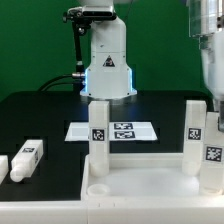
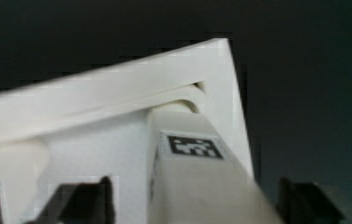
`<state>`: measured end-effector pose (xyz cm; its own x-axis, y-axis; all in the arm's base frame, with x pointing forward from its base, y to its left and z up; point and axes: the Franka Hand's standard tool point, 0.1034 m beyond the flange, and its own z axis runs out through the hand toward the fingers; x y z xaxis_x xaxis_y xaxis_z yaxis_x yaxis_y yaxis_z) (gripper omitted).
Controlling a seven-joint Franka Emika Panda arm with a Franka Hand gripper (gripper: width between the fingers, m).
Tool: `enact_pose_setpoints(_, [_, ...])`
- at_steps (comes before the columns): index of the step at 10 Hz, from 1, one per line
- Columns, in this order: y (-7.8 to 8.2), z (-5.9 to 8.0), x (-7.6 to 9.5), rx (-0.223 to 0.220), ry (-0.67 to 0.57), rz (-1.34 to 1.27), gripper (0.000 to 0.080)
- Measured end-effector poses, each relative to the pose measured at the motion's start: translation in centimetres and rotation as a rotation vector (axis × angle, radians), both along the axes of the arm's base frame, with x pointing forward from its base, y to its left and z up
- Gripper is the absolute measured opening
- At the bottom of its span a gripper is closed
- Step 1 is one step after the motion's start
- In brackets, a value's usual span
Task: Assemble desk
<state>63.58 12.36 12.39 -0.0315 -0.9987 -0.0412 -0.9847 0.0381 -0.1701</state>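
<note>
The desk's tabletop panel lies at six o'clock on the black worktop. Three legs stand upright on it, one leg at eleven o'clock of the panel's middle, another leg at one o'clock and the third at the near right.

In the wrist view the pincer straddles a tagged leg at a panel corner, probably the near-right leg. Its dark fingers appear to stand just clear on both sides, partly open and gripping nothing.

Two loose legs lie close together at nine o'clock. The marker board lies at twelve o'clock.

The risk is a finger catching the leg as the arm lifts. That could tilt the leg or back it out of its socket, if it is not fully seated. The seating itself cannot be told.
</note>
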Motion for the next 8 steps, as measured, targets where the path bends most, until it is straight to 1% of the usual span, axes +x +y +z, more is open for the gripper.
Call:
enact_pose_setpoints(1, [0.3, 0.1, 0.1, -0.033, -0.010, 0.204, 0.0558])
enact_pose_setpoints(2, [0.5, 0.0, 0.0, -0.058, -0.016, 0.375, 0.0630])
enact_pose_setpoints(6, [0.4, -0.1, 0.0, -0.108, -0.023, 0.625, 0.0648])
enact_pose_setpoints(7, [0.0, -0.1, 0.1, -0.131, -0.031, 0.719, 0.0649])
enact_pose_setpoints(8, [-1.2, -0.4, -0.1, -0.161, -0.053, 0.801, 0.0649])
